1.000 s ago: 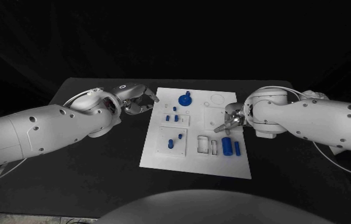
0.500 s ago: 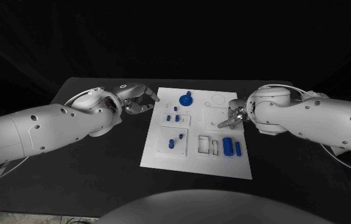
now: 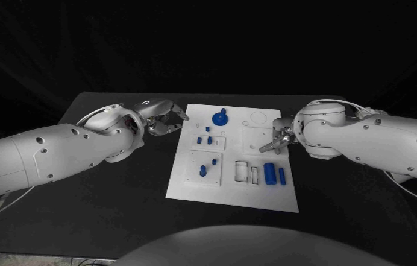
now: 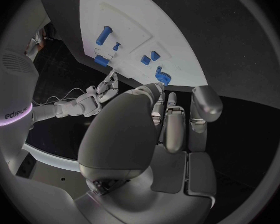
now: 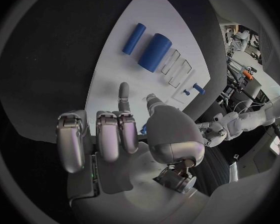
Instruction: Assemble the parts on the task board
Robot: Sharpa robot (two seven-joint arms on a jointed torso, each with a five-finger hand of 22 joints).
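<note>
Since a second ago, the right hand point(image 3: 276, 141) has drawn back a little toward the task board's right edge, while the left hand and every part have stayed in place.

A black table point(image 3: 104, 175) fills the lower scene. At its middle lies the white task board point(image 3: 265, 193), a rectangular plate set lengthwise away from the robot.

The left arm point(image 3: 61, 151) reaches in from the left. Its left hand point(image 3: 165, 121) hovers over the bare table just beside the board's far left corner. In the left wrist view its fingers point(image 4: 177, 124) are curled in together with nothing between them.

The right arm point(image 3: 356, 139) comes in from the right. The right hand sits over the board's right edge, about midway along it. In the right wrist view most of its fingers point(image 5: 109, 134) are folded against the palm, one finger points out over the board, and nothing is held.

On the board's near right portion a thick blue cylinder point(image 3: 270, 172) lies beside a thinner blue rod point(image 3: 282, 177). Next to them are two rectangular slots point(image 3: 241, 171). At the far end stands a round blue disc with a knob point(image 3: 220, 118). Several small blue pegs point(image 3: 205, 139) sit on the left half, and a larger blue peg point(image 3: 203, 171) lies nearer the robot.
</note>
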